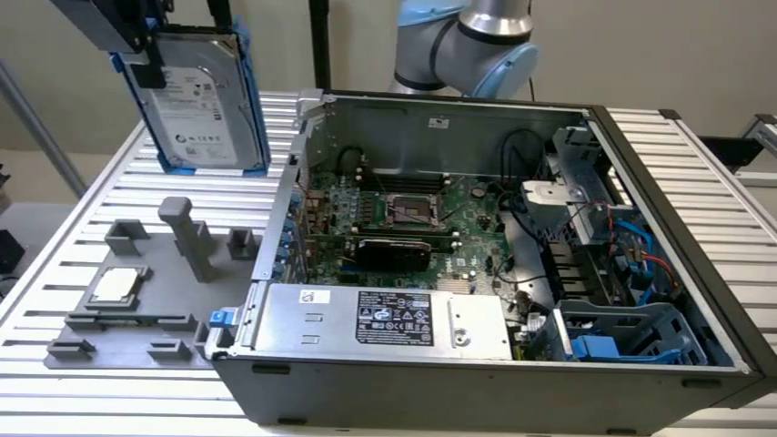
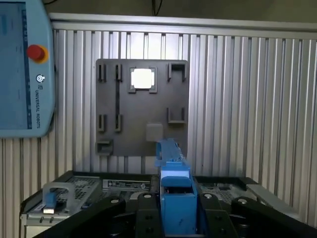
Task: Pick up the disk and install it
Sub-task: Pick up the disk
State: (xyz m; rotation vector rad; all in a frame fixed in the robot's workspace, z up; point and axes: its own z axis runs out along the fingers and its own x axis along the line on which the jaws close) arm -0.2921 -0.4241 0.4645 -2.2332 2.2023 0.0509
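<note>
Well, we logged the gripper (image 2: pixel 176 218) as clamped on the disk (image 1: pixel 200 102), its jaws gripping it across its broad faces, so the drive hung upright in the air above the slatted table (image 1: pixel 85 209), over the far corner at the exterior view's left and outside the computer case (image 1: pixel 486 387). We judged the main risk to be slip: a grip on the flat faces of the drive's body could let the drive twist or drop under a quick move, and it would land on the table or on the grey fixture plate (image 1: pixel 127 337) holding the processor chip (image 1: pixel 116 284). The blue drive cage (image 1: pixel 631 332) sat well apart, at the case's opposite corner, so the carry had to cross the case wall and the motherboard (image 1: pixel 401 214); a low pass could clip either. Near the cage, the loose cables (image 1: pixel 643 255) could snag a rail, and any tilt in the held drive could jam it on entry.
</note>
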